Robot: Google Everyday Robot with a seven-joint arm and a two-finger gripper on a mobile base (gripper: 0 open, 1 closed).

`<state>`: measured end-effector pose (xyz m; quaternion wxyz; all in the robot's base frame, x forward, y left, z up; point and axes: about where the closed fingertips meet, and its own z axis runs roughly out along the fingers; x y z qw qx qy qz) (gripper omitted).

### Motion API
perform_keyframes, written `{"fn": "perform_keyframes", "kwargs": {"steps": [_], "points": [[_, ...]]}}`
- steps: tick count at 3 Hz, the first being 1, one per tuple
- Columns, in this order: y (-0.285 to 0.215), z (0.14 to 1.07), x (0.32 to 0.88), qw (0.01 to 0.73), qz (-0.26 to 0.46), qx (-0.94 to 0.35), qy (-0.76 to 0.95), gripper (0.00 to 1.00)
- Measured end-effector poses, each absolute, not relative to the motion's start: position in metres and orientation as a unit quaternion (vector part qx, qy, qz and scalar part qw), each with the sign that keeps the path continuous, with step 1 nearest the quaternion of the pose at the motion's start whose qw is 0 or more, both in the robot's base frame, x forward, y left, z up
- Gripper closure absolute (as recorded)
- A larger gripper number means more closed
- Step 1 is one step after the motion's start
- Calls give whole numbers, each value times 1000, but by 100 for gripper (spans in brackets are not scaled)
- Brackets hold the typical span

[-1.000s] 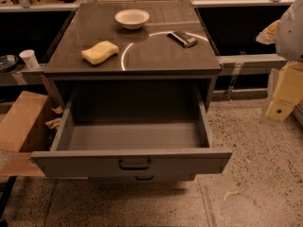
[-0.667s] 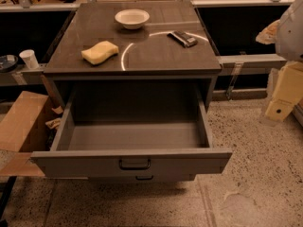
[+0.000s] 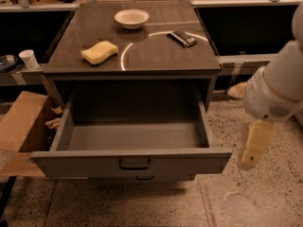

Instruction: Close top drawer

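Observation:
The top drawer of the grey cabinet is pulled fully out. Its deep box is empty and its tall front panel carries a small black loop handle at centre. A lower drawer front with a like handle peeks out beneath it. My gripper, cream-coloured, hangs from the pale arm at the right. It sits just right of the front panel's right end, apart from it and holding nothing.
The cabinet top holds a white bowl, a yellow sponge and a dark flat device. A cardboard box stands left of the drawer, and a white cup behind it. The floor is speckled.
My arm and gripper have moved down and to the left, from beside the cabinet top to beside the drawer front's right end. The drawer has not moved.

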<state>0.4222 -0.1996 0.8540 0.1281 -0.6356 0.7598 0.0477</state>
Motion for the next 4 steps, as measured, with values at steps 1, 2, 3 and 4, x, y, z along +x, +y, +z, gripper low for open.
{"fn": "perform_keyframes", "kwargs": {"steps": [1, 2, 3, 4], "points": [[-181, 777, 401, 111, 95, -659, 738, 0], [-160, 716, 380, 96, 131, -678, 717, 19], [-150, 676, 366, 88, 153, -685, 707, 42], [-144, 648, 362, 79, 157, -689, 704, 66]]}}
